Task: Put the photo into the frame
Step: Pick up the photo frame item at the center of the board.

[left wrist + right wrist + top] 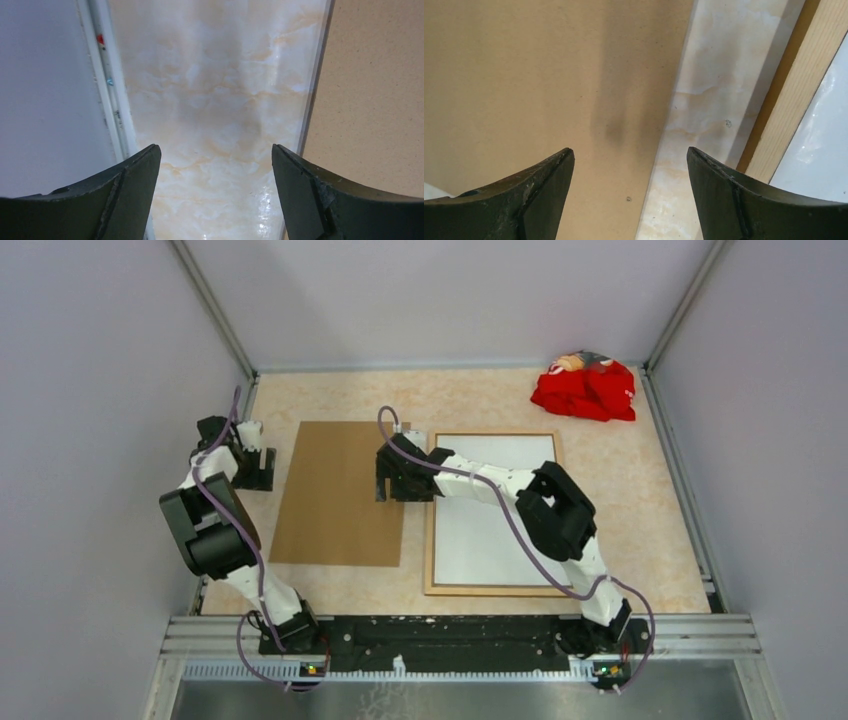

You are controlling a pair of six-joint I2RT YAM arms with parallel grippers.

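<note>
The frame [431, 530] lies flat at centre right with its pale wood back up. A white sheet [468, 545] fills its opening; this looks like the photo's plain back, and no print side shows. My right gripper [393, 485] is open and empty, low over the right edge of the brown backing board [340, 495], just left of the frame. In the right wrist view my right gripper [630, 152] straddles the board's edge, with the frame rail [804, 85] at right. My left gripper [252, 468] is open and empty over bare table left of the board, as the left wrist view [215, 150] also shows.
A crumpled red cloth [585, 388] lies at the back right corner. Grey walls close in the table on three sides, and a metal wall rail [107, 100] runs close to my left gripper. The backing board's left edge [375, 100] is just right of my left gripper.
</note>
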